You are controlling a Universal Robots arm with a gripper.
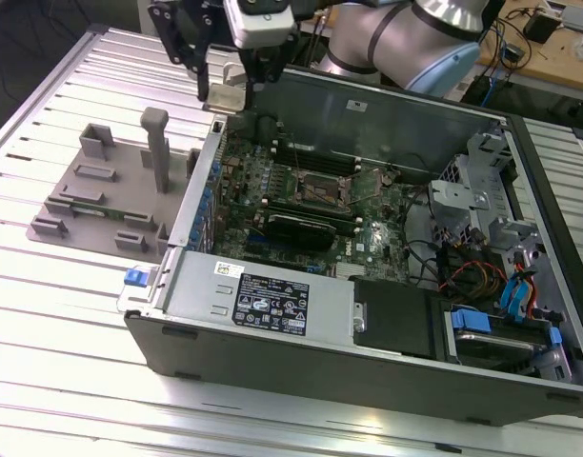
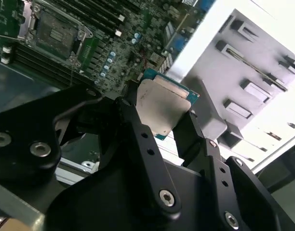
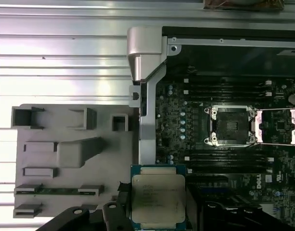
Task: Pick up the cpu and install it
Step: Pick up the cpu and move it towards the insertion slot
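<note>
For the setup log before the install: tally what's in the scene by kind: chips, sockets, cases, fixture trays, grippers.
cpu: 1, clamped in the gripper
gripper: 1
cpu socket: 1, on the board inside the case
computer case: 1, side open
grey fixture tray: 1, beside the case
Total: 5

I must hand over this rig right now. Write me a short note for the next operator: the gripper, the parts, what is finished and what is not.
Gripper: shut on the cpu.
Position: cpu held in the air over the open computer case's side wall, between the grey tray and the motherboard, away from the socket.
Socket: empty, its retaining frame flipped open.
Done: pick-up.
Left: cpu not yet in the socket.
</note>
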